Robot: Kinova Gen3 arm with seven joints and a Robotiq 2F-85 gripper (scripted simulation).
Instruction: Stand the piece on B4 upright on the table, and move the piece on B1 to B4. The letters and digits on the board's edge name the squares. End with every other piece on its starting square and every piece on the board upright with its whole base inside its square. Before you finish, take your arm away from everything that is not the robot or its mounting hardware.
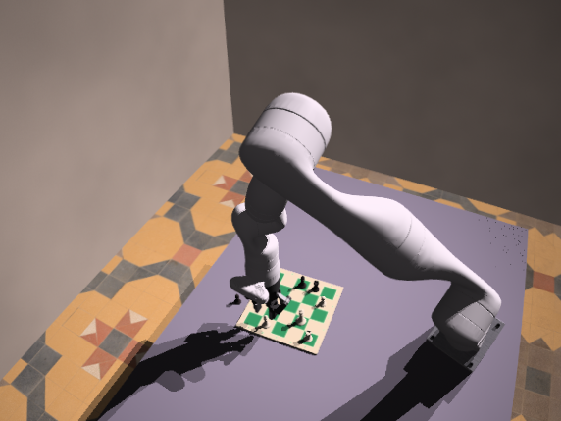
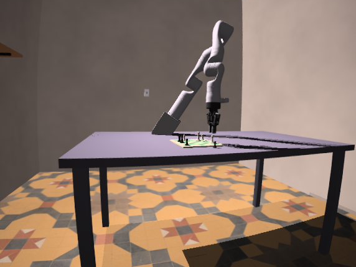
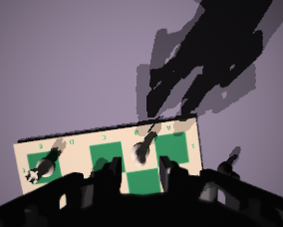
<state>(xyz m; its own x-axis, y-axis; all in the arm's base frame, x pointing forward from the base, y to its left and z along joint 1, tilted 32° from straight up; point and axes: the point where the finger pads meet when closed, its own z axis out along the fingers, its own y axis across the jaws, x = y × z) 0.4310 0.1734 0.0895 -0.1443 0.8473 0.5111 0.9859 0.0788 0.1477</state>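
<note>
The green and cream chessboard (image 1: pixel 290 311) lies on the purple table and also shows in the exterior view (image 2: pixel 196 143). In the wrist view the board's row 1 edge (image 3: pixel 115 144) carries the letters E to A. A pale piece (image 3: pixel 141 150) stands upright on B1. My gripper (image 3: pixel 141 166) hovers above the board just behind this piece, with its fingers partly open and nothing between them. It also shows in the top and exterior views (image 1: pixel 276 307) (image 2: pixel 213 126). A small black piece (image 1: pixel 236 299) stands upright on the table just off the board, and it appears in the wrist view too (image 3: pixel 226 166).
Several other black and white pieces stand on the board, among them two black ones at the far side (image 1: pixel 309 284) and a pale piece on E1 (image 3: pixel 36 172). The arm's base (image 1: pixel 466 332) sits at the table's right. A wall runs close to the left.
</note>
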